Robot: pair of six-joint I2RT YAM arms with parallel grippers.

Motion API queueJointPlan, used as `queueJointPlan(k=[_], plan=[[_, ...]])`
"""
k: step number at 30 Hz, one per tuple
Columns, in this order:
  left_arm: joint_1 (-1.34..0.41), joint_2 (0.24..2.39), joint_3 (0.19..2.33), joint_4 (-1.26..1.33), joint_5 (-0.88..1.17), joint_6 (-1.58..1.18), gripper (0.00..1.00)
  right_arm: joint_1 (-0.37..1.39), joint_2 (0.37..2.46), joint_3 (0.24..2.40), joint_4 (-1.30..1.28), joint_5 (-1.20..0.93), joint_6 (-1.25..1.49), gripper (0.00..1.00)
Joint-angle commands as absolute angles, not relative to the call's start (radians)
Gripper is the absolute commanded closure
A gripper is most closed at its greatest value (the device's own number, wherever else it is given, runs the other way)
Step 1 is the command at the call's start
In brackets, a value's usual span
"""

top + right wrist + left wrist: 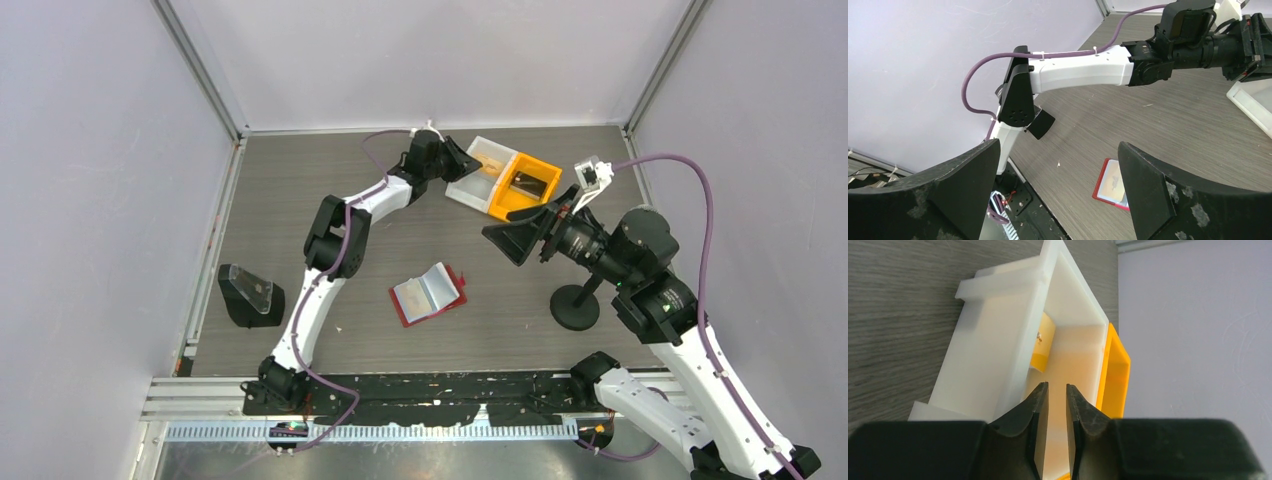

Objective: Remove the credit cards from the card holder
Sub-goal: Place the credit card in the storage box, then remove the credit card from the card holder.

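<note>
The red card holder [440, 285] lies open on the table's middle, with an orange-tan credit card [410, 297] showing in its left half. The right wrist view shows the card holder [1098, 185] and that card [1111, 182] past one finger. Another credit card [1044, 340] leans inside the white bin [998, 340]. My left gripper [1057, 386] hovers at the white bin's [478, 182] near-left rim, jaws a narrow gap apart with nothing between them. My right gripper [503, 240] hangs above the table, right of the holder, wide open and empty [1058, 145].
An orange bin [528, 185] adjoins the white one at the back. A black round-footed stand [575, 305] sits under the right arm. A black block with a clear top [248, 293] stands at the left. The left arm [1078, 72] spans the right wrist view.
</note>
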State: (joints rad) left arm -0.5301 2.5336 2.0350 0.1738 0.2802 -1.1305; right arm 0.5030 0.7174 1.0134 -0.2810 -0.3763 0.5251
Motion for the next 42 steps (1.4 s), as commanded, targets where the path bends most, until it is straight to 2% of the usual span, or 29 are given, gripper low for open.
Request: queueJointPlan(k=[1,11,17,20,26,30,36,42], plan=[[-0.538,2.397,2.008,0.191,0.344,-1.073,0.78,0.508,0.721,1.047,-0.325,-0.333,0.481,0.04],[-0.540,2.068,1.729,0.186,0.423,-0.978,0.77,0.508,0.769,1.157,-0.510,-0.309,0.331,0.00],[-0.533,1.736,1.360,0.119,0.343,-0.884,0.74,0.508,0.780,1.126,-0.549,-0.335,0.321,0.14],[-0.533,1.591,1.240,0.026,0.298,-0.815,0.73,0.508,0.791,1.103,-0.555,-0.350,0.322,0.24],[-0.546,1.297,1.070,-0.258,0.111,-0.698,0.68,0.515,0.822,1.028,-0.528,-0.391,0.359,0.32],[-0.545,1.121,0.972,-0.356,0.068,-0.693,0.65,0.536,0.862,0.996,-0.511,-0.390,0.384,0.35],[-0.545,1.043,0.883,-0.452,0.171,-0.670,0.65,0.655,0.973,0.948,-0.430,-0.311,0.417,0.39],[-0.545,1.051,0.692,-0.288,0.315,-0.741,0.69,0.771,1.158,0.982,-0.370,-0.235,0.412,0.46]])
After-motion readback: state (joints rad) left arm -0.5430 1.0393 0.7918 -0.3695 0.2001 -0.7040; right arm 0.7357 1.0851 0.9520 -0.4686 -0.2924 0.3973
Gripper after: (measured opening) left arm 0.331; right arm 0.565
